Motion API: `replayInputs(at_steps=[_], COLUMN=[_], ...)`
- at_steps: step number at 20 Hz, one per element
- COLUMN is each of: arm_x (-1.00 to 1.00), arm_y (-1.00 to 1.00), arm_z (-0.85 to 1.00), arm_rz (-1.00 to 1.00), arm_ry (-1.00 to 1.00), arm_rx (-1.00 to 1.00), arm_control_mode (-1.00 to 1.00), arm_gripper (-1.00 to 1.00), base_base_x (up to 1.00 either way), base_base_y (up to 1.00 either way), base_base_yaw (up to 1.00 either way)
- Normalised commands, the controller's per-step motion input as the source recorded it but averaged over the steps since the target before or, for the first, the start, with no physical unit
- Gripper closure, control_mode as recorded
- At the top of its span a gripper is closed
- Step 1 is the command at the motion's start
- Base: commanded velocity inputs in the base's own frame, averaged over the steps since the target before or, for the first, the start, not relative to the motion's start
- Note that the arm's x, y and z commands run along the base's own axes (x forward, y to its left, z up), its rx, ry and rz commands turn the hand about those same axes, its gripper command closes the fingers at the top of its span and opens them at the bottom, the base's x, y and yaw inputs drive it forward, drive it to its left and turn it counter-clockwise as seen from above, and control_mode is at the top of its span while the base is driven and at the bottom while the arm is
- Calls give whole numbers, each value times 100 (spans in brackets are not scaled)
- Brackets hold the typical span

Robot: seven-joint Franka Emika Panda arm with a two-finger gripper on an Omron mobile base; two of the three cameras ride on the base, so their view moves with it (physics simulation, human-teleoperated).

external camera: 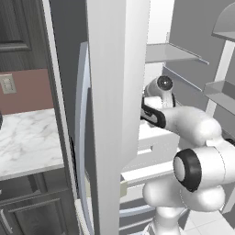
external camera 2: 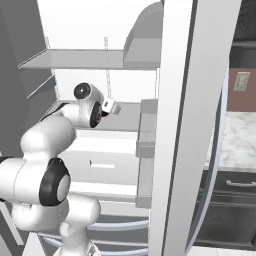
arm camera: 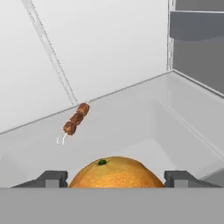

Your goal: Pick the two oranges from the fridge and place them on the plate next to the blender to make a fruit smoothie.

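In the hand view one of the oranges (arm camera: 116, 173), round and bright with a green stem dot, lies on the grey shelf between my two fingertips (arm camera: 52, 178). My gripper (arm camera: 116, 179) is open, its fingers straddling the fruit close on both sides. The fridge (external camera: 117, 92) stands open, and my arm reaches past its door edge onto the middle shelf (external camera 2: 125, 117). In the right base view the hand (external camera 2: 109, 106) hangs just over that shelf. The plate and the blender are out of view.
A meat skewer (arm camera: 75, 119) lies further back on the same shelf, near the white rear wall. The open door (external camera 2: 185, 125) stands close on the right, with door bins (external camera 2: 145, 145). A marble counter (external camera: 27, 137) runs to the left of the fridge.
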Motion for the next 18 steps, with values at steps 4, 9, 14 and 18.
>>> replayInputs(at_steps=[4,9,14,18], arm_x=[-100,-100,-77,0], arm_y=[5,1,5,1], arm_z=[74,27,0,0], arm_rz=[0,0,1,1], arm_ry=[23,17,1,0], arm_rx=[12,2,-6,-2], arm_control_mode=[-100,-100,-100,-100], arm_gripper=[100,100,100,100], base_base_x=[0,0,0,0], base_base_y=[0,0,0,0], base_base_yaw=[0,0,0,0])
